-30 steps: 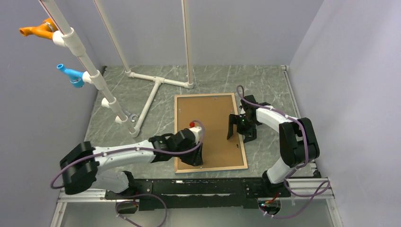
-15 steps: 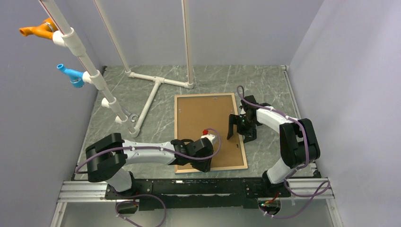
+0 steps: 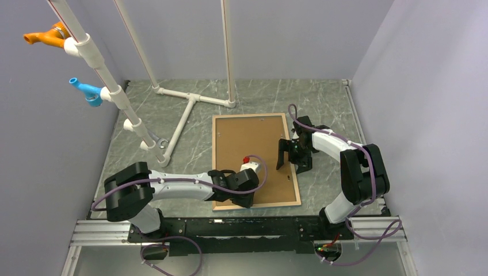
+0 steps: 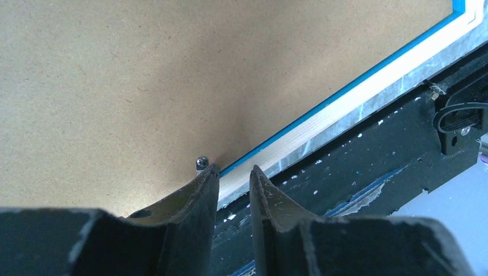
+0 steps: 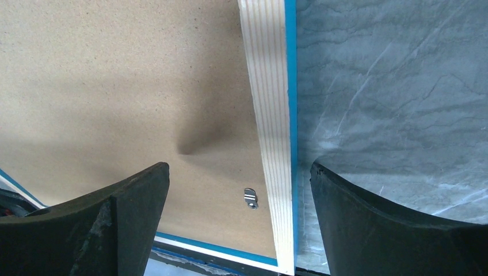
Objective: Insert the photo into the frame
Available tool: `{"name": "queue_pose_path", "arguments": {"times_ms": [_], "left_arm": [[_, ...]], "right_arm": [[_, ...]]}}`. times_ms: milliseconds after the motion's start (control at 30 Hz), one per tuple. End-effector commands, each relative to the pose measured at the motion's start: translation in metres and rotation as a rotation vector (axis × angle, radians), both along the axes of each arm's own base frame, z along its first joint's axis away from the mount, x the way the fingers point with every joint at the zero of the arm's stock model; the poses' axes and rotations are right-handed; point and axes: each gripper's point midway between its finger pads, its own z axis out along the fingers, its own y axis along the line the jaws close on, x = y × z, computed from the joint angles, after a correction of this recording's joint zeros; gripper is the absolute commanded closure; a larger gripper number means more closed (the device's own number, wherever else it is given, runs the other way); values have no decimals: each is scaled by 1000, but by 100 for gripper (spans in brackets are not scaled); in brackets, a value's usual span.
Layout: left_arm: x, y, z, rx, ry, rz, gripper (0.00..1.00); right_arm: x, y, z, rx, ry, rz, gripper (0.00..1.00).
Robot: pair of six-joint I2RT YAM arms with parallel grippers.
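Observation:
The frame [image 3: 293,172] lies face down on the table, light wood up with blue edges. A brown backing board [image 3: 247,138] fills it. The photo is hidden. My left gripper [image 3: 246,200] is at the frame's near rail [image 4: 345,106]. Its jaws [image 4: 233,172] are nearly together with the rail between them, and the left fingertip touches a small metal tab [image 4: 202,163] on the board. My right gripper [image 3: 292,161] is open and empty, and it hovers with its jaws [image 5: 239,168] spread either side of the frame's right rail [image 5: 267,86], near another tab [image 5: 250,198].
A white pipe stand [image 3: 190,103] stands at the back left, with orange [image 3: 43,36] and blue [image 3: 83,90] fittings on its sloping pipe. The black base rail [image 3: 241,230] runs just beyond the frame's near edge. A grey wall is close on the right.
My left gripper has moved down a little at the frame's near rail. The right arm has not moved.

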Motion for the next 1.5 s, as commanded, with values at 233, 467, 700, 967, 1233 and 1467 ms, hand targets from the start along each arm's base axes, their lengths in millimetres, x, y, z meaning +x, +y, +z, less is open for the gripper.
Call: {"name": "queue_pose_path", "arguments": {"times_ms": [233, 467, 700, 967, 1233, 1467], "left_arm": [[7, 60, -12, 186, -51, 123, 67], [4, 65, -13, 177, -37, 117, 67], [-2, 66, -17, 167, -14, 107, 67], [-2, 67, -18, 185, -11, 103, 67], [-1, 83, -25, 257, -13, 128, 67], [2, 112, -29, 328, -35, 200, 68]], "right_arm": [[-3, -9, -7, -50, 4, -8, 6], [-4, -12, -11, -68, 12, -19, 10], [-2, -16, -8, -94, 0, -23, 36], [-4, -20, -15, -126, 14, -20, 75], [-1, -31, -12, -208, 1, -17, 100], [-1, -40, -15, -290, -2, -19, 100]]}}
